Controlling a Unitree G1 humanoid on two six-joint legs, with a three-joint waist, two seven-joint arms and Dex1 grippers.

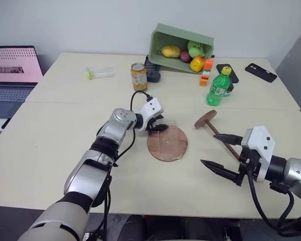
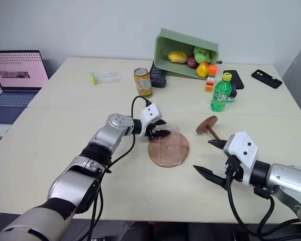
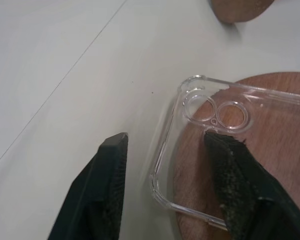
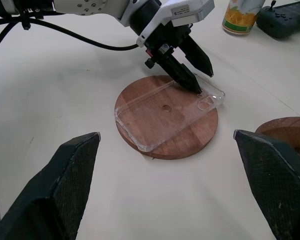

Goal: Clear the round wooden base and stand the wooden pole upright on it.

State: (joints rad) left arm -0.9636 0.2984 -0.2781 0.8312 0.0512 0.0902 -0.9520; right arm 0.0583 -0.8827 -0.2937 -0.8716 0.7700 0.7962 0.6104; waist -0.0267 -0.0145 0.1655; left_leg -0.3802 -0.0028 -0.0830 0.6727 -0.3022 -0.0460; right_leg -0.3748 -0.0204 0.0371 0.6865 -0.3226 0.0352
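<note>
So the round wooden base [image 1: 167, 144] sits flat on the table [image 1: 65, 150] near the middle, with a clear phone case [image 4: 167, 112] lying across the top of it and covering the centre hole. One corner of the case, the end with the camera cutouts, hangs off the disc's edge at about 11 o'clock as seen from the head camera.

That's exactly where the left gripper [image 1: 159, 127] is. Its jaws are partly apart and straddle that overhanging corner: in the left wrist view one finger rests on the inside of the case over the wood, right by the cutouts, and the other sits outside the rim over bare table. Nothing is pinched yet that I can see; there's a clear gap on the outer side.

Handling-wise, I'd guess the case is super light, bendy and slick, so it'll likely flex or skate across the wood rather than lift cleanly. Grabbing the raised side wall at that corner seems like the best bet, since a flat pinch has nothing to bite on. The base itself looks stiff and fairly solid, but could still get dragged along a bit.

The wooden pole [image 1: 219, 137] lies on its side at roughly 3 o'clock from the base, well apart from it, its disc end pointing away toward the bottle [image 1: 219, 88]. The right gripper [image 1: 221, 151] hangs over the near end of the rod with jaws spread wide, holding nothing.
</note>
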